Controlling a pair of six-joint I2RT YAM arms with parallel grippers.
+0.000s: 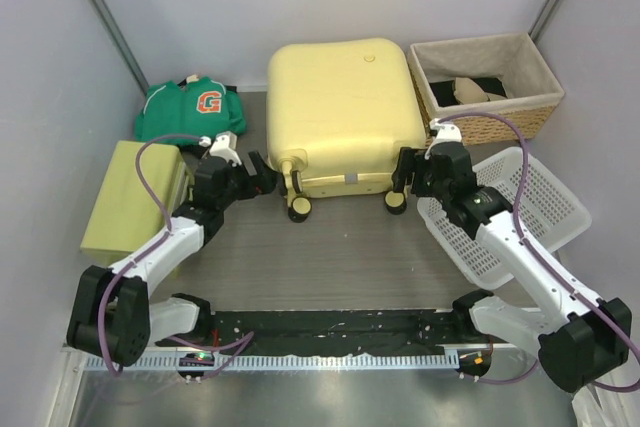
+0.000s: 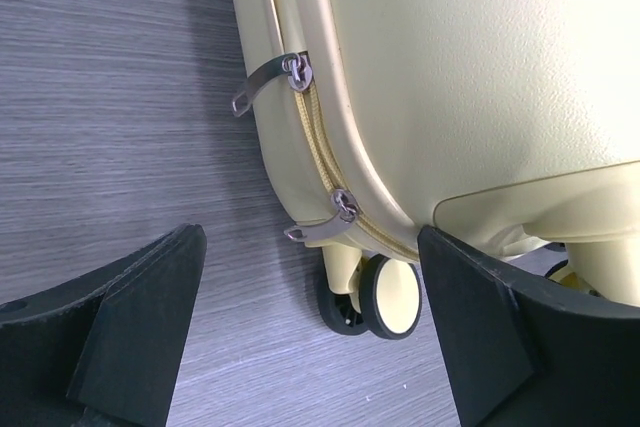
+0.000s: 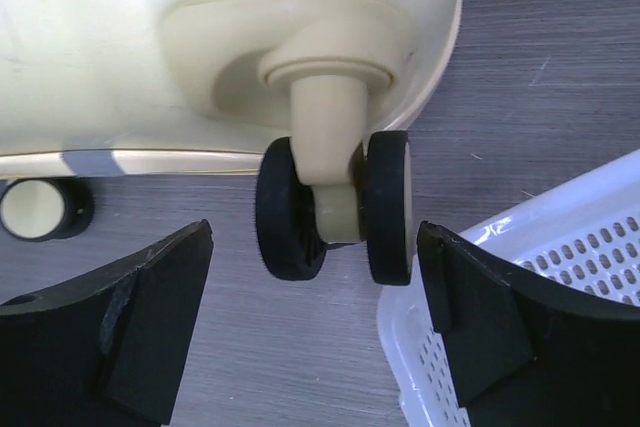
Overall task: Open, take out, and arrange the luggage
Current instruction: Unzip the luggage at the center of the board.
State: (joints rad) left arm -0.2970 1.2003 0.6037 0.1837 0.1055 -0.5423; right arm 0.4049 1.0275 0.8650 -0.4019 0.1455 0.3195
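1. The big pale yellow hard suitcase with round corners point(image 1: 340, 107) lies flat on the grey wood-look table point(image 1: 330, 267), in the middle toward the back; it is closed; its wheels point toward me.
2. The left jaws are spread wide and hold nothing; they sit just beside the near left corner of the suitcase; through the left wrist camera I see two silver zipper tabs point(image 2: 270, 82) on the zip line, and a small cream wheel with a black rim point(image 2: 385, 297) under that corner.
3. The right jaws are spread wide too and are empty; they sit by the near right corner; a black double wheel on a cream stem point(image 3: 335, 207) is right in front of them and does not touch them.
4. A white plastic basket with little holes point(image 1: 510, 212) sits on the right, just beside the right jaws; I cannot tell if they touch.
5. A brown wicker basket with a cloth lining point(image 1: 485, 82) stands at the back, just right of the suitcase; pale and dark things lie inside.
6. A green sweater with an orange letter G point(image 1: 190, 107) lies at the back left; a flat yellow-green box point(image 1: 135, 197) lies in front of it.
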